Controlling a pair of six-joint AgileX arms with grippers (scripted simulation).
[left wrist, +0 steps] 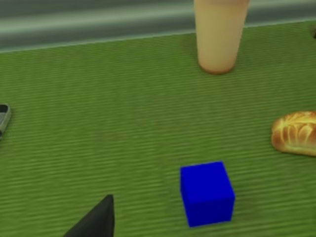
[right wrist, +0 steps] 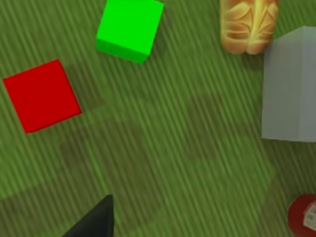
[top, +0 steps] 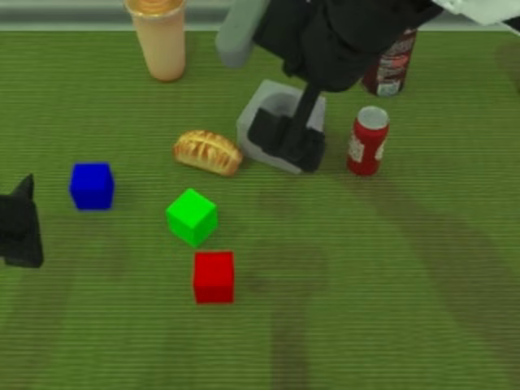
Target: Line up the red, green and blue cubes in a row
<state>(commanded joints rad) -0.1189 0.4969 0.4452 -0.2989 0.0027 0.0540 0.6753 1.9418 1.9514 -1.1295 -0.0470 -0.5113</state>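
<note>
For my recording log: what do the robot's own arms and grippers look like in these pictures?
Both grippers are matte black and angular. The left gripper shows at the top view's left edge as a dark blocky shape with a pointed tip. The right gripper hangs from a bulky black arm with a grey rounded link and a white casing part at the upper right. No cables or markings show. Each wrist view catches one black wedge-shaped fingertip.

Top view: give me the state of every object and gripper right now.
red cube: on table, free
green cube: on table, turned askew
blue cube: on table, free
bread roll: lying flat
red soda can: upright
left gripper: empty
right gripper: over grey block
</note>
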